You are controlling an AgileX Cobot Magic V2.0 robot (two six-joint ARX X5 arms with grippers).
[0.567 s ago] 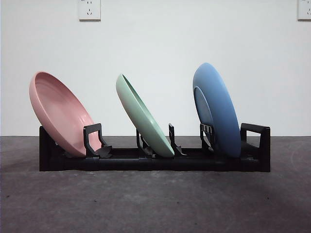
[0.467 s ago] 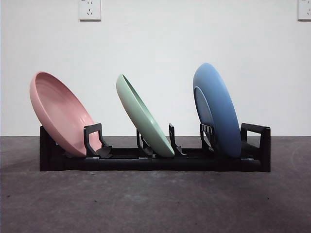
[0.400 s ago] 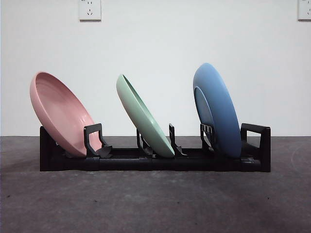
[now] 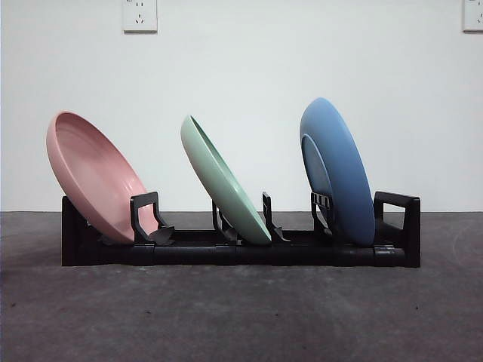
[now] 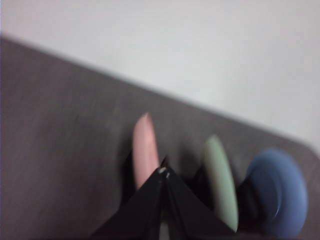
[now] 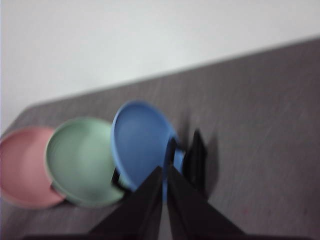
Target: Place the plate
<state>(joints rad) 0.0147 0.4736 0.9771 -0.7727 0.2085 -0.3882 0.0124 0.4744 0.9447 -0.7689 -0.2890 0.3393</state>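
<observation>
Three plates lean in a black rack (image 4: 241, 253) on the dark table: a pink plate (image 4: 94, 175) at the left, a green plate (image 4: 223, 181) in the middle, a blue plate (image 4: 337, 170) at the right. The front view shows neither arm. My left gripper (image 5: 163, 172) is shut and empty, high above the table, with the pink plate (image 5: 145, 150), green plate (image 5: 220, 182) and blue plate (image 5: 277, 192) beyond its tips. My right gripper (image 6: 164, 170) is also shut and empty, held high above the table, with the blue plate (image 6: 140, 142) beyond its tips and the green plate (image 6: 80, 160) and pink plate (image 6: 22, 167) further off.
A white wall (image 4: 241, 90) with two sockets (image 4: 139, 15) stands behind the rack. Dark table surface (image 4: 241, 317) stretches in front of the rack and to both sides of it.
</observation>
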